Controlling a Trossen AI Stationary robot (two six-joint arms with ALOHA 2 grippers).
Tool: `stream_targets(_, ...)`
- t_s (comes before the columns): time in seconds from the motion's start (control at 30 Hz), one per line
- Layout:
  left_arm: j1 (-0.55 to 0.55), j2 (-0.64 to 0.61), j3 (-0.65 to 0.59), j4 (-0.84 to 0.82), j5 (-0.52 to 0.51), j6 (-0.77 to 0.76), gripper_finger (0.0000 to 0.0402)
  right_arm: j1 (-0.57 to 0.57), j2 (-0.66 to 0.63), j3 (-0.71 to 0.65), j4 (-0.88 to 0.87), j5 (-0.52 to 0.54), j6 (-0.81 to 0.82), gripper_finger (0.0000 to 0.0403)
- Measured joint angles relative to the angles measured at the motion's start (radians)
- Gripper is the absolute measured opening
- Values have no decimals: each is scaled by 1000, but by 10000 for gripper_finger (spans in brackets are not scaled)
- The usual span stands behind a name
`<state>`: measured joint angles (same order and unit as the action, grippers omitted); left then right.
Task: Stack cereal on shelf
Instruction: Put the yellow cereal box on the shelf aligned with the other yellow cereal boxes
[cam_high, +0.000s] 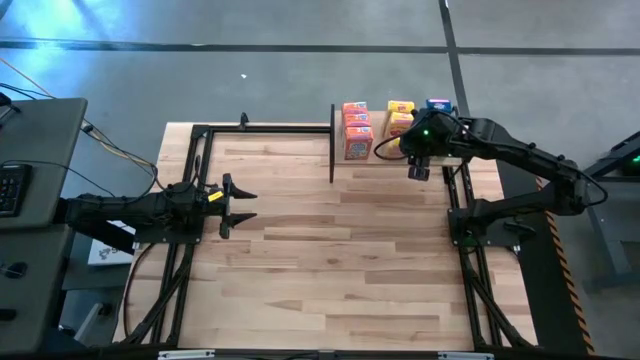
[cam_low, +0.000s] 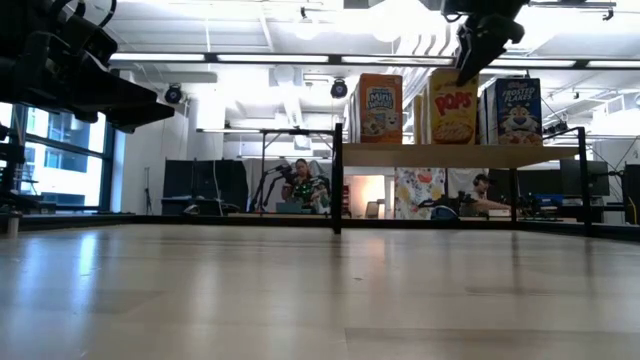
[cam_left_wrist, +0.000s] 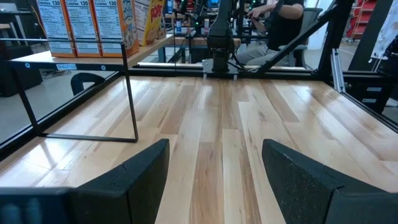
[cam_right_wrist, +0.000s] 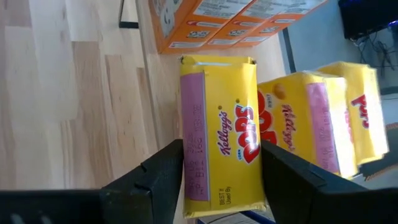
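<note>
The desk (cam_high: 340, 250) is a broad plank top with a black frame along its sides. At its far edge stands the shelf (cam_high: 455, 158), a light-wood board on thin black posts, and the cereal is up on it: an orange row (cam_high: 356, 128), yellow boxes (cam_high: 400, 115) and a blue box (cam_high: 438, 104), upright and side by side. In the low view at least one box of each colour faces front.

The right arm reaches across the shelf, its gripper (cam_right_wrist: 221, 171) directly over the nearest yellow box (cam_right_wrist: 221, 140). The fingers straddle the box's narrow width with no gap on either side, so I judge the gripper closed on it, not slackened. The left gripper (cam_high: 238, 205) waits at the desk's left side, fingers spread, holding nothing.

These boxes look light, thin card: stiff at the edges, easily dented on the broad printed faces, and glossy enough to slip under a weak pinch. Standing tall on a small base, they would tip from a sideways nudge, and close neighbours could topple together. The best hold is across the narrow sides near the top, with moderate squeeze, lifting and lowering straight.
</note>
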<state>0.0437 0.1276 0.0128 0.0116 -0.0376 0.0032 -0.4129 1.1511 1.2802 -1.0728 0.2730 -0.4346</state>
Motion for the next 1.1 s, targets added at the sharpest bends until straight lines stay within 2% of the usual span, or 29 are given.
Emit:
stream_targets(0.63,0,0,0,0,0,0,248,-1,0,3,17,12,-12,192)
stream_targets(0.9,0,0,0,0,0,0,248,-25,-1,3,25,16,-11,233)
stream_targets(1.1,0,0,0,0,0,0,248,-25,-1,3,25,41,-11,239)
